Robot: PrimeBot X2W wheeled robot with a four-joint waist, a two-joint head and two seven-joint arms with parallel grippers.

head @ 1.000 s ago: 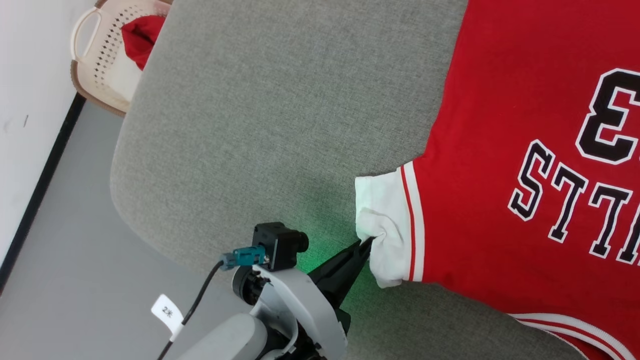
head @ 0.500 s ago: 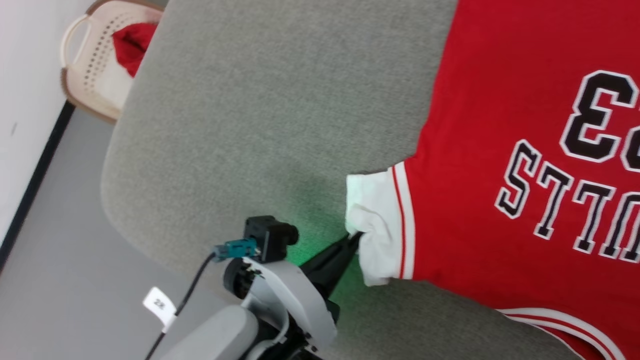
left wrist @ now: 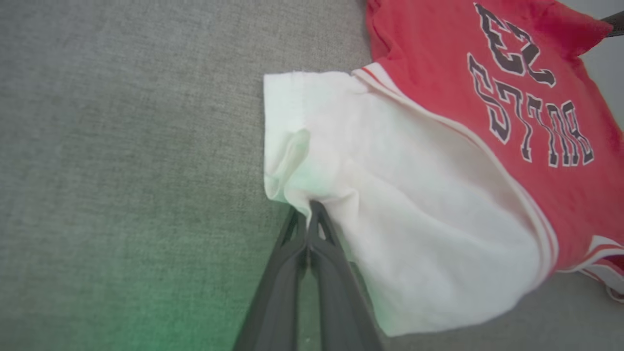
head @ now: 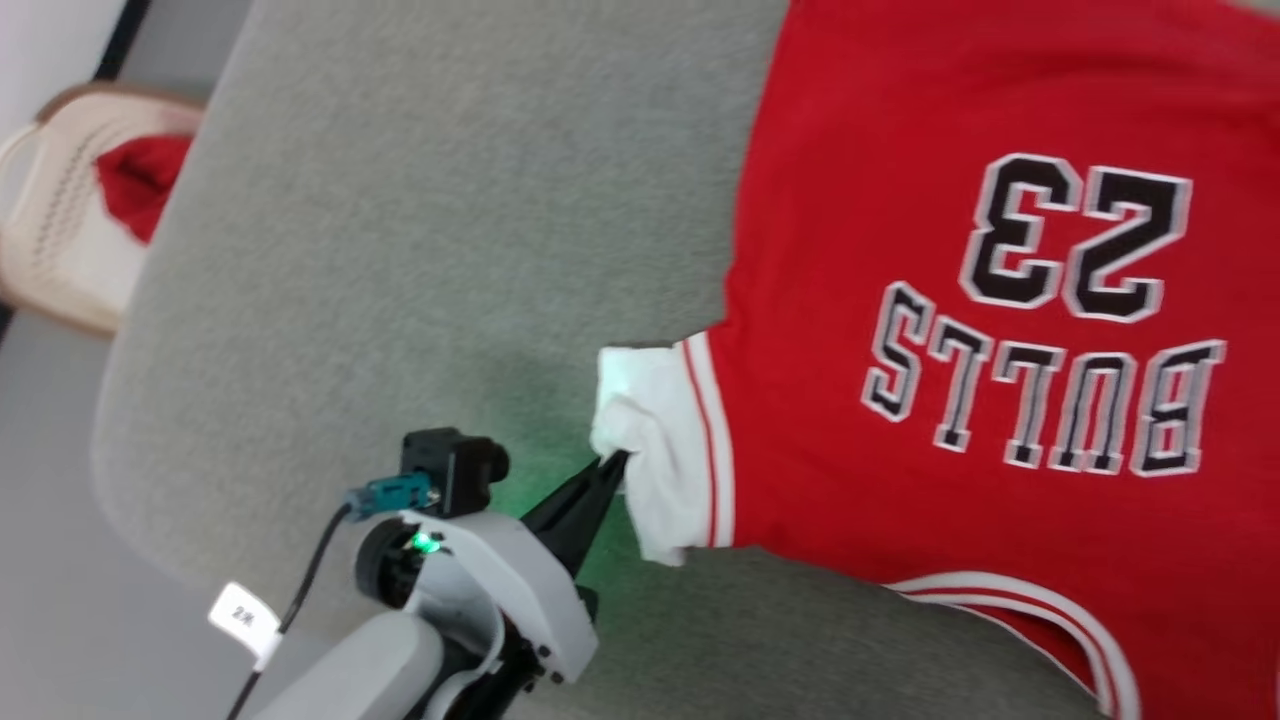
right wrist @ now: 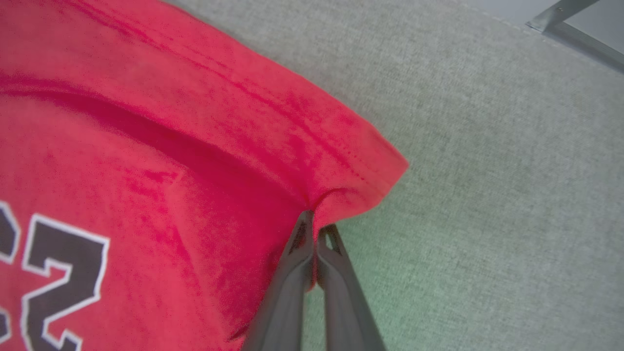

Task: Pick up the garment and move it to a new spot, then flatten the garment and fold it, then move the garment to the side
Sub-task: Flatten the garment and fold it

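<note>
On the grey cushion (head: pixel 400 200), left jaws and right jaws each pinch the garment (head: pixel 860 130) lettered "23 BULLS".

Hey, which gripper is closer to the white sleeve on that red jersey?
Left. The left gripper is shut on the edge of the white sleeve, touching it. The right gripper is shut on a red corner of the garment, off the sleeve.

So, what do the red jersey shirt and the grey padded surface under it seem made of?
The red jersey shirt looks like soft matte knit cloth: it puckers and folds limply, with stitched hems. The grey padded surface is probably woven upholstery fabric, judging by its fine flecked weave.
</note>
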